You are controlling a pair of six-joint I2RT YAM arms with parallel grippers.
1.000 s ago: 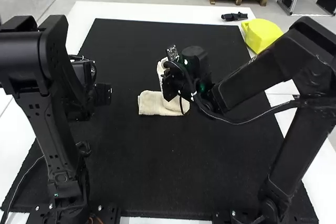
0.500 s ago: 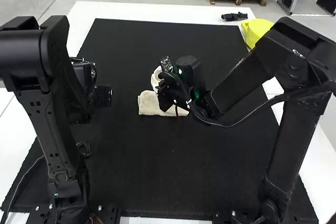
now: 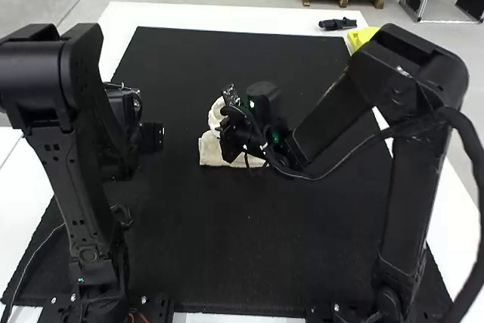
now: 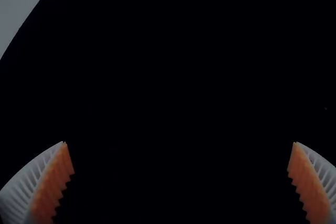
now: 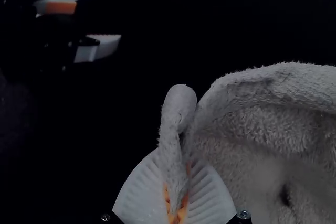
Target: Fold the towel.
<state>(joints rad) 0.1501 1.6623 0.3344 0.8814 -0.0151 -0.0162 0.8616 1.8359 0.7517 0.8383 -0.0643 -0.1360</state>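
Observation:
My right gripper [image 3: 224, 135] is over the cream towel [image 3: 212, 153] near the middle of the black mat. In the right wrist view, the right gripper [image 5: 177, 195] is shut on an edge of the towel [image 5: 262, 103], which stands up between its white ribbed fingers; more of the cloth curves up beside them. Part of the towel lies flat on the mat. My left gripper [image 3: 155, 137] is left of the towel and apart from it; in the left wrist view the left gripper [image 4: 180, 158] is open, with nothing between its orange pads.
The black mat [image 3: 249, 240] covers most of the white table [image 3: 219, 14]. Near the far right edge are a small black object [image 3: 337, 24] and a yellow object [image 3: 361, 36], partly behind the right arm.
The right gripper has moved left, in the high view, with the held edge of the towel, over the part lying flat. The left arm has barely moved.

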